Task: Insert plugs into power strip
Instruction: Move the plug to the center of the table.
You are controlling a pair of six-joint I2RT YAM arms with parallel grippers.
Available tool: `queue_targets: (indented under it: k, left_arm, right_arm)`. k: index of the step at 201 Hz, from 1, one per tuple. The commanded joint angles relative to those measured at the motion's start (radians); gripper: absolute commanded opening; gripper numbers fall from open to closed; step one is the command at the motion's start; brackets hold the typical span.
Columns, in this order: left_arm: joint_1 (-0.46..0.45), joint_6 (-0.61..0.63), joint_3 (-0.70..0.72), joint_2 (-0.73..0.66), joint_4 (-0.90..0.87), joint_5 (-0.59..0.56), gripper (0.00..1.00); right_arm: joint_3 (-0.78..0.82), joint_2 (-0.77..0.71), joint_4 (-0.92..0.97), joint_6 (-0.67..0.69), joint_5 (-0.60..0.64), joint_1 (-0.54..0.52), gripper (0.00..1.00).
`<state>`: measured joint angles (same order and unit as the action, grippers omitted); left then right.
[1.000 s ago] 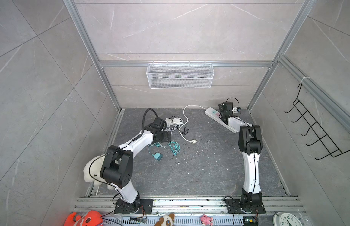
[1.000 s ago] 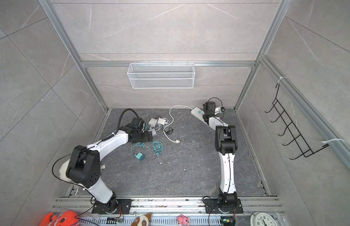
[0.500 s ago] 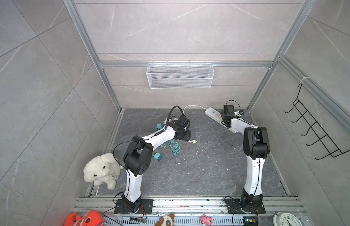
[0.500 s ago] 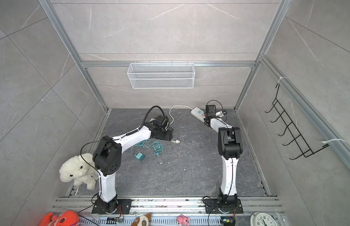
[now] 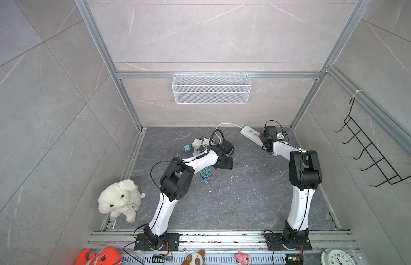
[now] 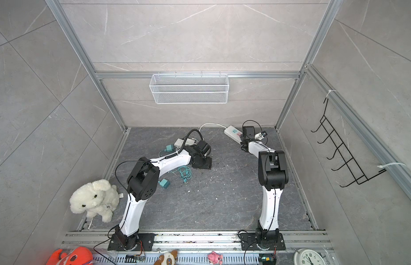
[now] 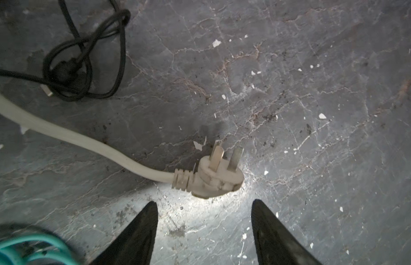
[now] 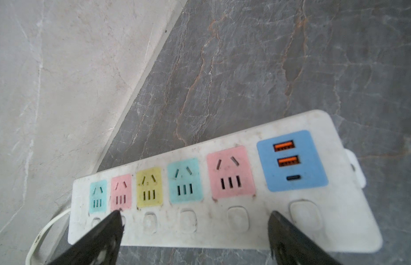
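Left pincer (image 7: 204,202) was released: fingers (image 7: 135,236) spread, nothing between them. It hung low over the bench (image 7: 314,91), near the middle and toward the back. The pronged plug (image 7: 217,181) of the thick white cord (image 7: 85,140) lay prongs up just ahead of the tips, clear of both. A knotted black cable (image 7: 85,68) lay further on. A loop of teal cable (image 7: 27,247) showed beside one finger, blurred.

Right pincer (image 8: 195,212) was released too, fingers wide, gripping nothing. It hung over the power strip (image 8: 337,218), tips in front of the switch row. Whether they touched it I could not tell.

The power strip lay flat and slantwise at the back right corner of the bench, seen in both top views (image 5: 250,133) (image 6: 233,132). Its pastel sockets faced up, slots all showing, with a blue USB block at one end.

The plugs were well apart from the strip. A teal adapter (image 5: 187,148) and white adapters (image 5: 196,142) were bunched near the back edge, left of middle, cables tangled. A second teal adapter (image 6: 164,183) lay by the left arm's elbow. A white plush toy (image 5: 119,199) sat at the front left corner.
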<state>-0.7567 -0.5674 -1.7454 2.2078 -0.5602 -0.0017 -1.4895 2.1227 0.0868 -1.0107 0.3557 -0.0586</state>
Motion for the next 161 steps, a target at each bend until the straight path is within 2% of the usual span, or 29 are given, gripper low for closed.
queue_targets:
  k: [1, 41, 65, 120, 161]
  left_arm:
    - [0.004, -0.092, -0.063, 0.033, -0.033, -0.012, 0.69]
    - [0.006, -0.190, -0.089, 0.078, -0.047, -0.038, 0.71]
    - [0.015, -0.219, -0.128, 0.115, -0.131, -0.047, 0.71]
    - [0.019, -0.220, -0.119, 0.173, -0.306, -0.094, 0.66]
    - [0.026, -0.218, -0.043, 0.136, -0.342, -0.126, 0.50]
  right_arm:
    - [0.043, -0.029, 0.031, 0.034, -0.035, -0.006, 0.99]
    - [0.054, -0.037, 0.030, 0.069, -0.058, -0.007, 0.99]
    - [0.076, -0.056, 0.032, 0.082, -0.055, -0.007, 0.99]
    - [0.147, -0.113, 0.011, 0.115, -0.048, -0.007, 0.99]
    - [0.210, -0.178, -0.002, 0.149, -0.049, -0.010, 0.99]
